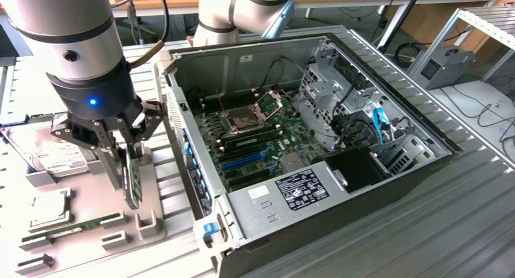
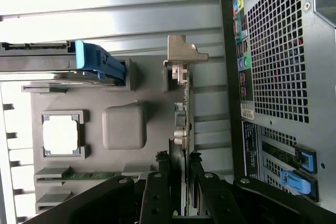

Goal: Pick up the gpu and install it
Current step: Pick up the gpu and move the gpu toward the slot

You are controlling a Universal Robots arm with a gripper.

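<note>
The gpu (image 1: 132, 180) is a thin dark card standing on edge over the grey holder tray (image 1: 153, 221) at the exterior view's left. My gripper (image 1: 120, 146) comes down onto it from above, fingers on both faces of the card, opening to let go of it. In the wrist view the gpu (image 2: 185, 111) runs away from my gripper (image 2: 181, 195), with its silvery bracket (image 2: 184, 52) at the far end. The open computer case (image 1: 418, 169) lies just to the exterior view's right, with blue card slots (image 1: 241, 160) on its motherboard.
The tray also carries a hard drive (image 1: 50, 152), a processor chip (image 1: 50, 208) and a green memory stick (image 1: 74, 227). The case's perforated rear wall (image 2: 278, 72) stands close beside the card. A second robot arm's base (image 1: 241, 9) rises behind the case.
</note>
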